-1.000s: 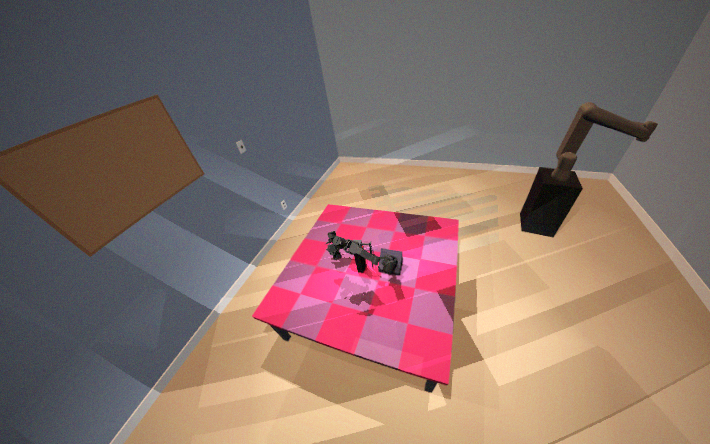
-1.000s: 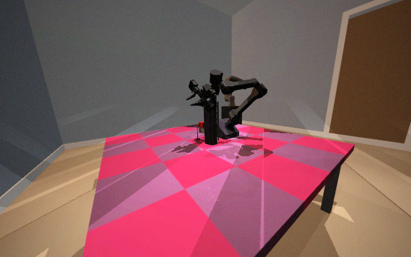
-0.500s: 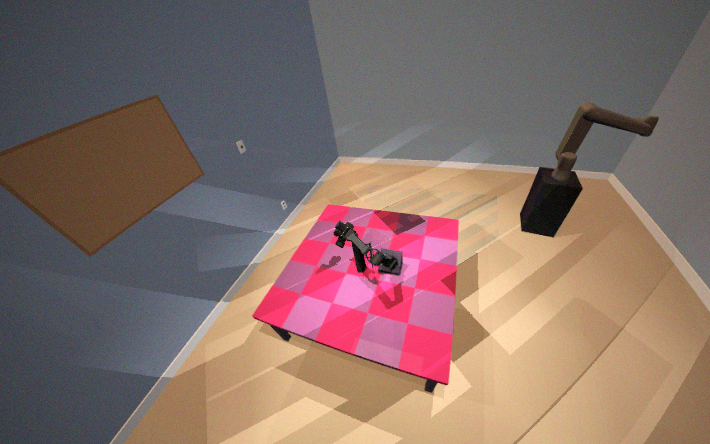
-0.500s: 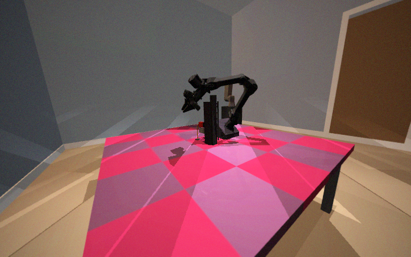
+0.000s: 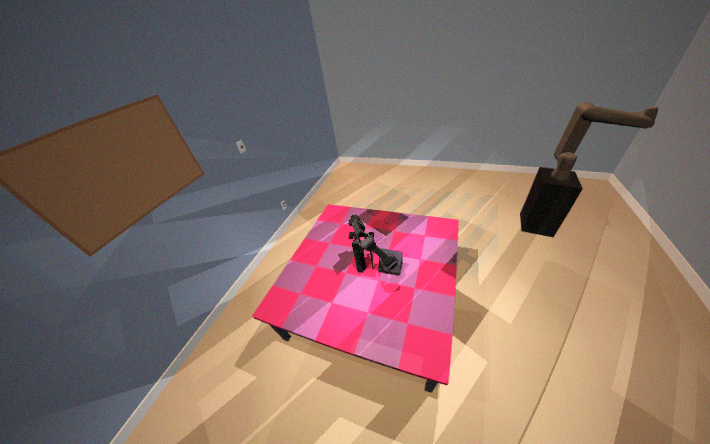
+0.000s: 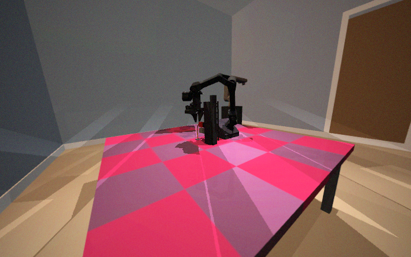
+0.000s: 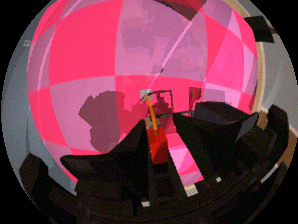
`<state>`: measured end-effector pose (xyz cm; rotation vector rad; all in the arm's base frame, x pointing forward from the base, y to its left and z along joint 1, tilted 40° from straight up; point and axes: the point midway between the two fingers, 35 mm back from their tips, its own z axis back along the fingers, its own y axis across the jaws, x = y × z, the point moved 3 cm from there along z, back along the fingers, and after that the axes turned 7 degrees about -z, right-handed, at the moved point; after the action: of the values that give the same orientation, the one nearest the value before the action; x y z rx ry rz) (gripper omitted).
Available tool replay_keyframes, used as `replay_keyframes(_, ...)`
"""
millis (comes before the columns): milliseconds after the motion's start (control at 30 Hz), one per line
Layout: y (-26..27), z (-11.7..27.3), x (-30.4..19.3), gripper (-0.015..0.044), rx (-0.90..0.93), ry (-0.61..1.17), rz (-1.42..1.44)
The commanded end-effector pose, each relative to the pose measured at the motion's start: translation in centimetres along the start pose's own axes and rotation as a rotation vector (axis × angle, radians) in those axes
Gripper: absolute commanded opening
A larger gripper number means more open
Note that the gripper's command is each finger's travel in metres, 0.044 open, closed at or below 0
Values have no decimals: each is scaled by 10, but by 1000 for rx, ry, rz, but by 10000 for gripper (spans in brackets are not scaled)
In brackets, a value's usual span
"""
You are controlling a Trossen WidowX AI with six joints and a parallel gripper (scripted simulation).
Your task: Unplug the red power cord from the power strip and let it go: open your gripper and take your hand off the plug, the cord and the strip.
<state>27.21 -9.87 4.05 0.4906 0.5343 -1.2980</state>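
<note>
The table (image 5: 418, 356) stands on the floor (image 5: 575, 340), near a corner of the room. On the table, toward its far side, sits the arm's base (image 5: 390, 267). Seen from above, the power strip (image 5: 358, 256) stands upright just beside the base, at about 9 o'clock from it. The gripper (image 6: 200, 117) hangs pointing down over the table, just beside the strip at 9 o'clock in the side view. The plug (image 6: 200, 124) sits right under the gripper, against the strip. Off the table, at 2 o'clock from above, another arm (image 5: 581, 130) stands on a box (image 5: 549, 206).
</note>
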Motion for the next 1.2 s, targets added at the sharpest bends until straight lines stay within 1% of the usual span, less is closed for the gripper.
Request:
replay_keyframes(0,2,3,-1,160,2,13,-26)
replay_keyframes(200,1,3,-5,160,2,14,-26)
replay_keyframes(933,-2,3,-40,160,1,16,-27)
replay_keyframes(1167,-2,1,-41,160,1,16,-27)
